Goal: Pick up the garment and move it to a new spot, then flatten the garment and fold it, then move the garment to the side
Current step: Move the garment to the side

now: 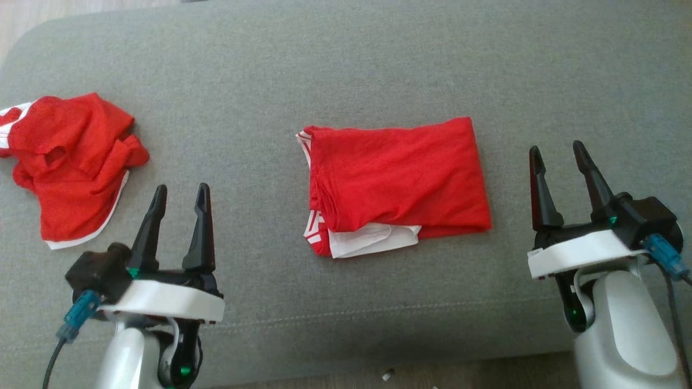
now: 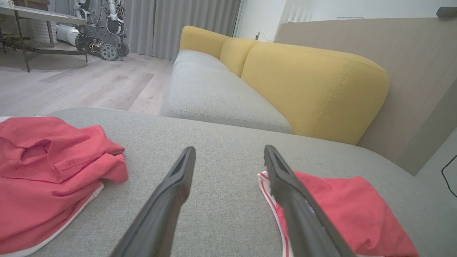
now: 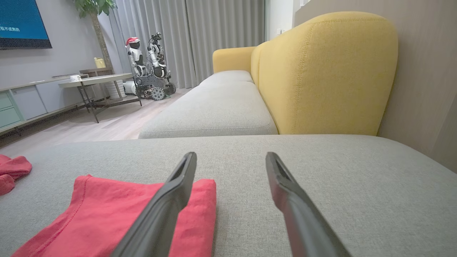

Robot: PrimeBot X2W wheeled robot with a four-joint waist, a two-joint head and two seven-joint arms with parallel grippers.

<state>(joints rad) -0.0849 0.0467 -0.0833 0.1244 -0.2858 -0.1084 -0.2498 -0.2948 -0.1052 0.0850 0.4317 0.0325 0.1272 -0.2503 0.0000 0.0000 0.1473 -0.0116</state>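
A red garment with white trim [image 1: 397, 183] lies folded into a rectangle in the middle of the grey cushion [image 1: 346, 70]. Its near end shows in the left wrist view [image 2: 342, 210] and its corner in the right wrist view [image 3: 103, 214]. My left gripper [image 1: 181, 194] hovers open, low and to the left of it, nothing between its fingers. To the right of the garment my right gripper [image 1: 557, 154] stands open and empty. A second red garment [image 1: 70, 162] [image 2: 50, 175] lies crumpled at the far left, also seen beside the left fingers.
The cushion's front edge [image 1: 346, 351] runs just behind both wrists, with wooden floor below it. A yellow sofa backrest [image 2: 307, 85] and another grey seat [image 3: 214, 110] lie beyond. A parked wheeled robot [image 3: 150, 75] and a table [image 3: 96, 80] stand across the room.
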